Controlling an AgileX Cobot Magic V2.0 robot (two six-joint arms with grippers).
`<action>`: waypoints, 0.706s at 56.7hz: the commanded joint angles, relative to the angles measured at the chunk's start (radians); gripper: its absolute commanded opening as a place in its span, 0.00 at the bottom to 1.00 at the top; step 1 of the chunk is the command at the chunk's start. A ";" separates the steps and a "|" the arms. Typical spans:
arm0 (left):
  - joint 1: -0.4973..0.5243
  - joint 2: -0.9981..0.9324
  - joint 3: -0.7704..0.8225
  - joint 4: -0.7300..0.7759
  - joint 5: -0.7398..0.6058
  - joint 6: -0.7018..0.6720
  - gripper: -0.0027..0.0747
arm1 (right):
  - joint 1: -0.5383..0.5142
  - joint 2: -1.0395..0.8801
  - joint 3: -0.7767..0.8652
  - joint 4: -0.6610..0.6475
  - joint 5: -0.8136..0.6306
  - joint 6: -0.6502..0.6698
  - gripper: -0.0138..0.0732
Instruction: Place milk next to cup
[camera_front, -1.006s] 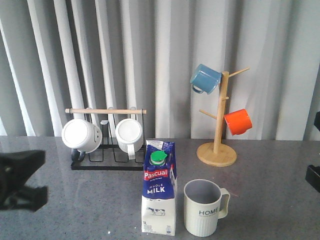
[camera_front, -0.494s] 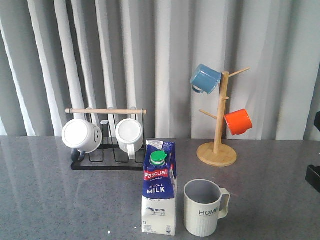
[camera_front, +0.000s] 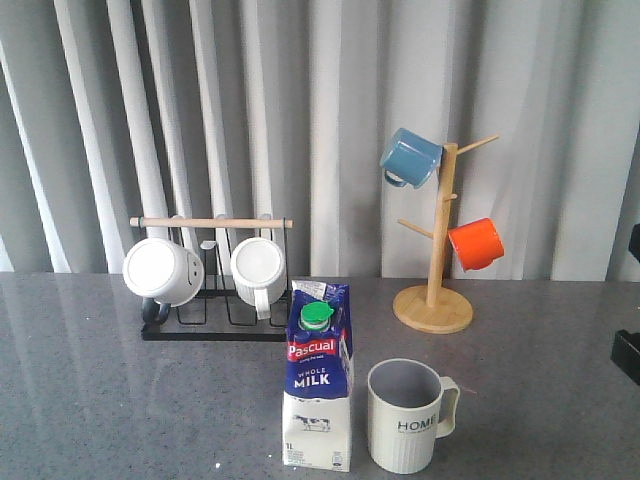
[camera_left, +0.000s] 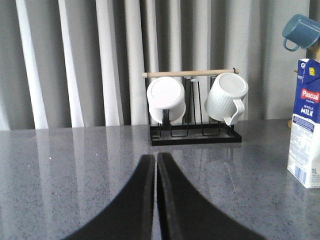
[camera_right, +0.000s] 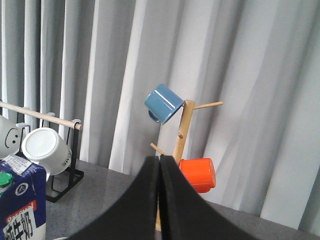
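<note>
The milk (camera_front: 319, 375) is a blue-and-white carton with a green cap, standing upright near the table's front edge. Just to its right, a small gap apart, stands the cup (camera_front: 404, 415), a cream ribbed mug marked "HOME" with its handle pointing right. My left gripper (camera_left: 156, 165) is shut on nothing, low over bare table, well to the left of the milk (camera_left: 306, 140). In the right wrist view my right gripper (camera_right: 160, 165) is also shut and empty, with the milk (camera_right: 20, 205) off to one side. Only a bit of the right arm shows in the front view.
A black rack (camera_front: 215, 325) with a wooden bar holds two white mugs (camera_front: 163, 271) behind the milk. A wooden mug tree (camera_front: 435, 300) at the back right carries a blue mug (camera_front: 411, 157) and an orange mug (camera_front: 476, 243). Grey curtains hang behind the table.
The left gripper, seen at the left edge of the front view earlier, has drawn out of that view. Milk and cup have not moved.
</note>
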 joint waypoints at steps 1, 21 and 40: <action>-0.042 -0.012 -0.018 -0.035 -0.016 -0.008 0.03 | -0.008 -0.004 -0.030 -0.001 -0.074 -0.008 0.15; -0.099 -0.012 -0.018 -0.086 0.021 0.086 0.03 | -0.008 -0.004 -0.030 -0.001 -0.074 -0.008 0.15; -0.099 -0.012 -0.019 -0.110 0.021 0.123 0.03 | -0.008 -0.004 -0.030 -0.001 -0.074 -0.008 0.15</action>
